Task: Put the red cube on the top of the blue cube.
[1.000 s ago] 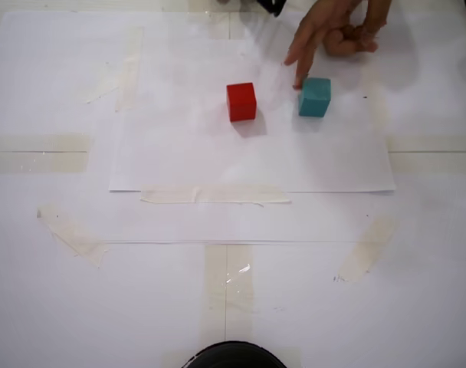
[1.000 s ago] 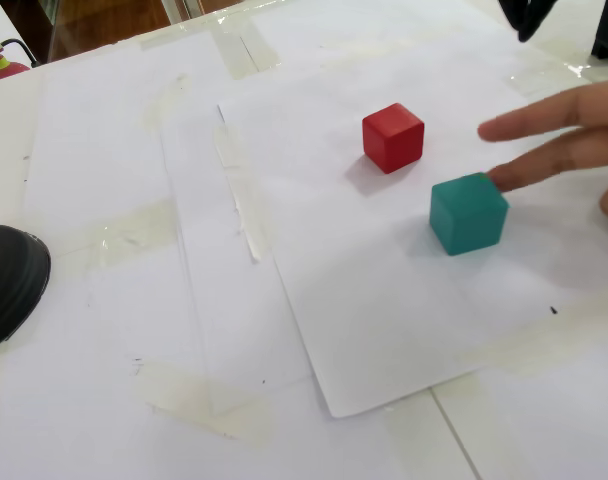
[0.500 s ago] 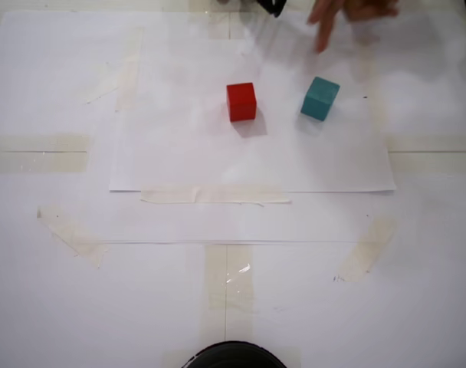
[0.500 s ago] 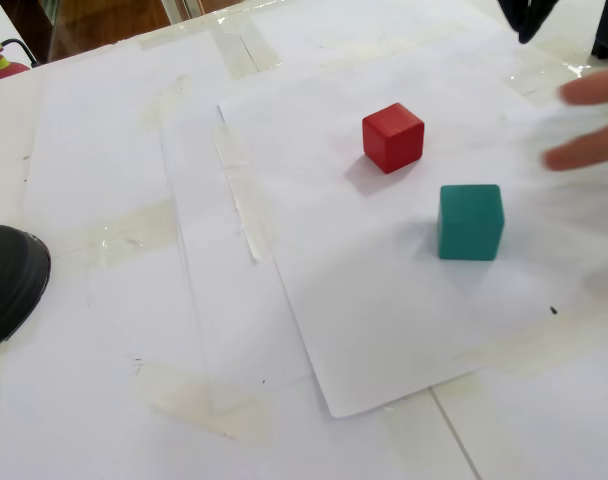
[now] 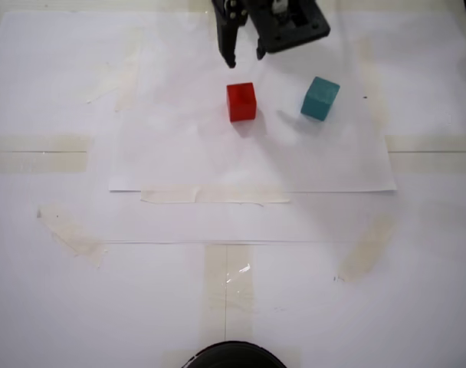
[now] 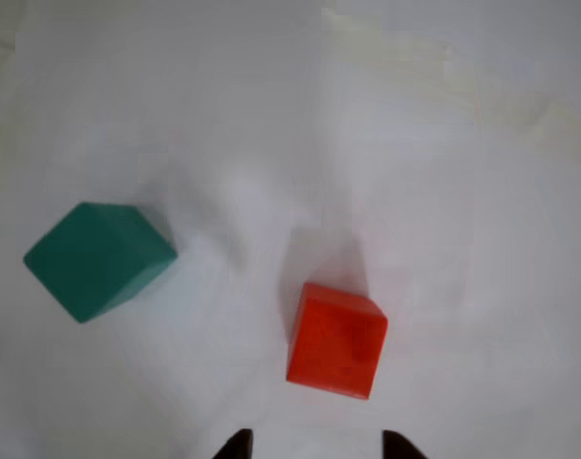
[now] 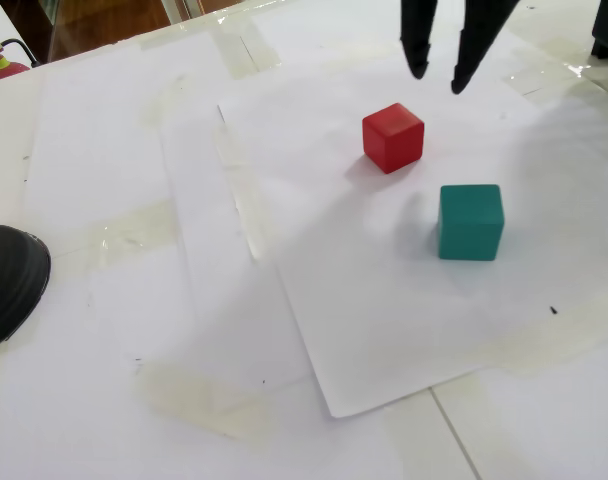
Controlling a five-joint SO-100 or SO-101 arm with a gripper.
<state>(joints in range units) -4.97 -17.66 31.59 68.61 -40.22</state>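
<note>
The red cube [image 5: 241, 102] rests on the white paper, also seen in the wrist view [image 6: 336, 339] and in the other fixed view [image 7: 392, 137]. The blue (teal) cube [image 5: 319, 98] sits apart from it on the paper, left of it in the wrist view [image 6: 97, 259] and nearer the camera in a fixed view [image 7: 470, 222]. My gripper [image 5: 246, 57] hangs open and empty above the paper, just behind the red cube; its two dark fingertips show in a fixed view [image 7: 439, 75] and at the bottom of the wrist view [image 6: 319, 448].
White paper sheets [image 5: 248, 165] taped to the table cover the work area. A dark round object [image 5: 231, 356] sits at the front edge, also at the left in a fixed view [image 7: 9, 280]. The paper's edge [image 7: 314, 370] lies near the cubes.
</note>
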